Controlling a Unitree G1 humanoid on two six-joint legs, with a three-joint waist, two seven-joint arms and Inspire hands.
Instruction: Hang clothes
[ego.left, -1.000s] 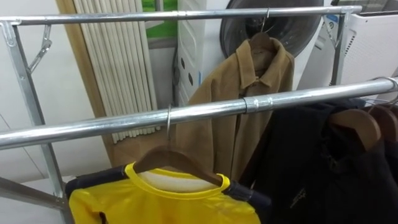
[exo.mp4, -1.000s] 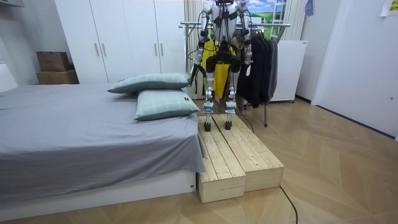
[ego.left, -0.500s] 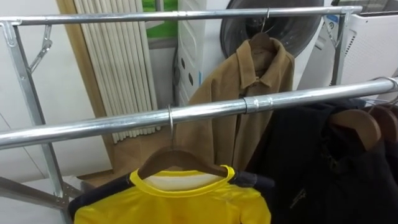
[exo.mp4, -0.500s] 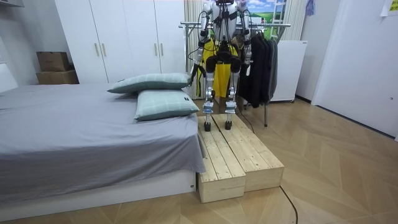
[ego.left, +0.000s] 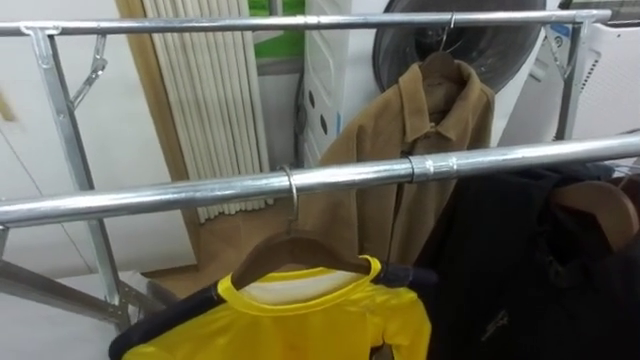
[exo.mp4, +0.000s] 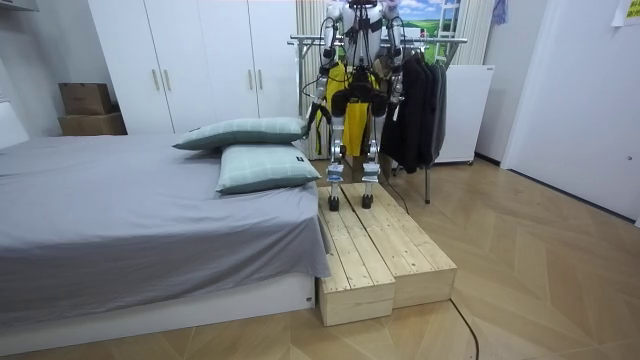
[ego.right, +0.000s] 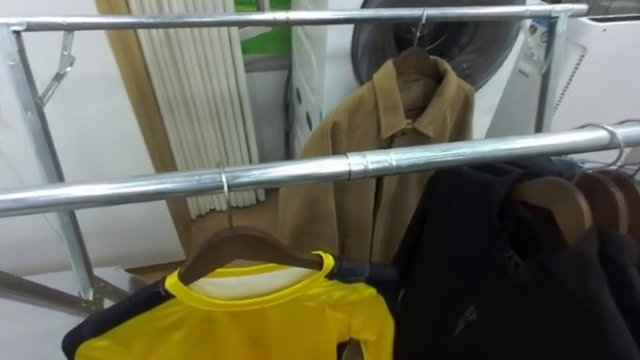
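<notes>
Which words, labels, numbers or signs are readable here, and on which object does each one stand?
No text is readable.
Pale mark on the chest of the dark jacket: too small to read.
Dark marks on the white appliance behind the rack: blurred.
Dark tag on the lower pillow: too small to read.
Yellow shirt: no print on the part seen.

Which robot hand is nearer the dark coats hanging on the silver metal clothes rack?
Right. The right robot hand is just beside the dark coats; the left robot hand is out to the left, by the left edge of the yellow shirt.
</notes>
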